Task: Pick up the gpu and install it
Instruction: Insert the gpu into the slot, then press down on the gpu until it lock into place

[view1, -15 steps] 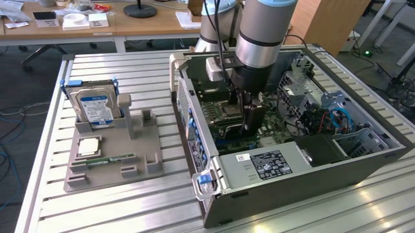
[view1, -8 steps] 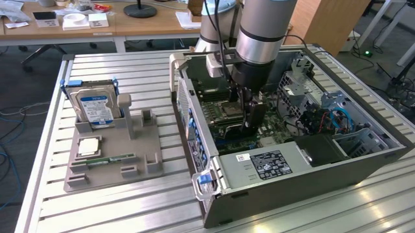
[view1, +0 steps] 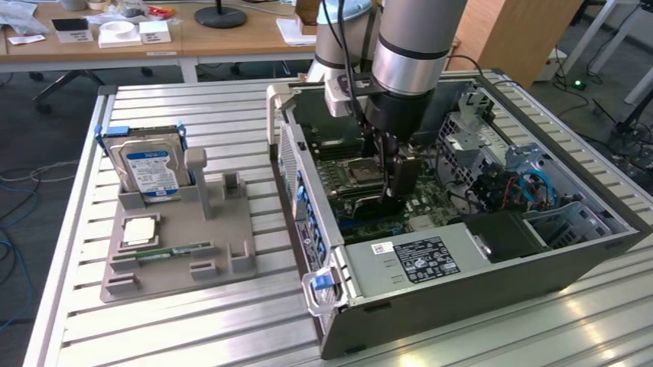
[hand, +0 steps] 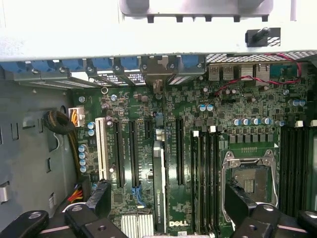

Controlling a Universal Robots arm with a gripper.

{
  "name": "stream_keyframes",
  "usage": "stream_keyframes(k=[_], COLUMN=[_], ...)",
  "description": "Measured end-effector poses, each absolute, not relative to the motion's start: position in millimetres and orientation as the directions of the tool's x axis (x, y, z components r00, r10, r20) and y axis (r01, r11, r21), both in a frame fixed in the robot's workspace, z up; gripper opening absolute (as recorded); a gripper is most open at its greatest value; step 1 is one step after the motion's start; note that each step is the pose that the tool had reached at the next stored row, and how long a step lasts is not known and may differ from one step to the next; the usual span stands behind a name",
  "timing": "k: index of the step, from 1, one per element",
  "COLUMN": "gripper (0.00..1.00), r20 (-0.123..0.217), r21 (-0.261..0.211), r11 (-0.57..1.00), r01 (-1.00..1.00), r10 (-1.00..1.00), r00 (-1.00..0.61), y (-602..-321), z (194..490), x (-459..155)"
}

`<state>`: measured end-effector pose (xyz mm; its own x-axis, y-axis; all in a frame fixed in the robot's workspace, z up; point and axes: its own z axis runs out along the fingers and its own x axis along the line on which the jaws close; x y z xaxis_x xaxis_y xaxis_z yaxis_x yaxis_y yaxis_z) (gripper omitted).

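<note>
The gpu [hand: 158,191] stands on edge in a slot of the green motherboard [hand: 218,114], seen from above as a thin dark strip with white lettering. My gripper [hand: 168,206] hangs open just above it. One black finger [hand: 99,198] is on one side of the card and the other black finger [hand: 242,203] is over the CPU socket side, both apart from the card. In the exterior view the gripper [view1: 391,183] reaches down into the open computer case [view1: 306,191] over the motherboard.
A grey fixture [view1: 235,237] at the exterior view's left holds a silver hard drive [view1: 148,168], a CPU chip [view1: 140,228] and a memory stick [view1: 173,251]. Inside the case are the CPU socket [hand: 250,176], a power supply [view1: 418,256], drive cages [view1: 479,138] and cables [view1: 531,187].
</note>
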<state>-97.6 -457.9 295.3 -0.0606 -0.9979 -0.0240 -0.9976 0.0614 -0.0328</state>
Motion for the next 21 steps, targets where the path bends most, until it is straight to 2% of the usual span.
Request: stream_keyframes(k=[13, 15, 16, 18, 21], gripper=[0.98, 0.85, 0.85, 0.73, 0.67], r20=[-0.024, -0.024, -0.024, -0.024, -0.024], r21=[-0.033, -0.033, -0.033, -0.033, -0.033], r11=[0.061, 0.061, 0.061, 0.061, 0.061], r01=[-0.998, -0.998, -0.998, -0.998, -0.998], r10=[-0.998, -0.998, -0.998, -0.998, -0.998], r00=[-0.061, -0.061, -0.061, -0.061, -0.061], y=[-457.9, -457.9, -457.9, -457.9, -457.9], z=[295.4, 295.4, 295.3, 295.3, 295.3], x=[-97.6, -97.6, -97.6, -97.6, -97.6])
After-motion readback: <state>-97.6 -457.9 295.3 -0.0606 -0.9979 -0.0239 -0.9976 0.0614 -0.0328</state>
